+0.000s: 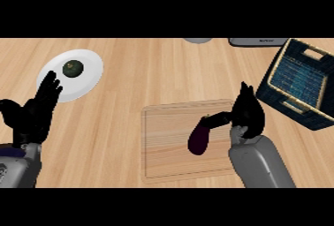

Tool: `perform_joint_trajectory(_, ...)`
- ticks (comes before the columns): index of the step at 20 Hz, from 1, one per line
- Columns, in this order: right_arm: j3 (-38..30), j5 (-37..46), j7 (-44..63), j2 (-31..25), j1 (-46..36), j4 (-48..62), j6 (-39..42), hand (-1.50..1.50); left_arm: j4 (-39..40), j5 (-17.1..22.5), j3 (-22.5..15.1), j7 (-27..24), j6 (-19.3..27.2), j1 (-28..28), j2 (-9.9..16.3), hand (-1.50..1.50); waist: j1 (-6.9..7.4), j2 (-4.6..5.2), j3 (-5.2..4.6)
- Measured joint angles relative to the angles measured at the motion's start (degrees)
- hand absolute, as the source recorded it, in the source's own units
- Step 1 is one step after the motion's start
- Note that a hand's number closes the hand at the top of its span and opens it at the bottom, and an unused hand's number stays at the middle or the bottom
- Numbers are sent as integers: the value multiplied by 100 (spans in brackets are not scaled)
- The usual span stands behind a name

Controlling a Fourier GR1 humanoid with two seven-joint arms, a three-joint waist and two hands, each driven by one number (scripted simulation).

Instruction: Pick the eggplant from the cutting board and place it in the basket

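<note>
On the cutting board [176, 150]: eggplant [199, 137] lies, stem end at right hand's [248, 115] thumb | right fingers straight, not clamped | basket [299, 84] at right | left hand [36, 110] open, resting at left edge

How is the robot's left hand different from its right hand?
The left hand rests open by the plate, touching nothing; the right hand is over the cutting board, its thumb at the eggplant. The left points straight up; the right points up too. Both are black.
</note>
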Motion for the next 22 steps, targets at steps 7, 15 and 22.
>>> perform_joint_trajectory(7,173,345,56,59,368,-757,262,-150,-5,-76,-7,-11,-9,-23,-132,0,47,35,19)
perform_joint_trajectory(15,639,494,-30,62,909,-827,24,-150,20,-192,34,-5,-40,-87,-219,0,106,67,28)
perform_joint_trajectory(22,1004,849,-144,57,1165,-542,-419,-150,35,-244,98,1,-117,-107,-289,0,128,74,32)
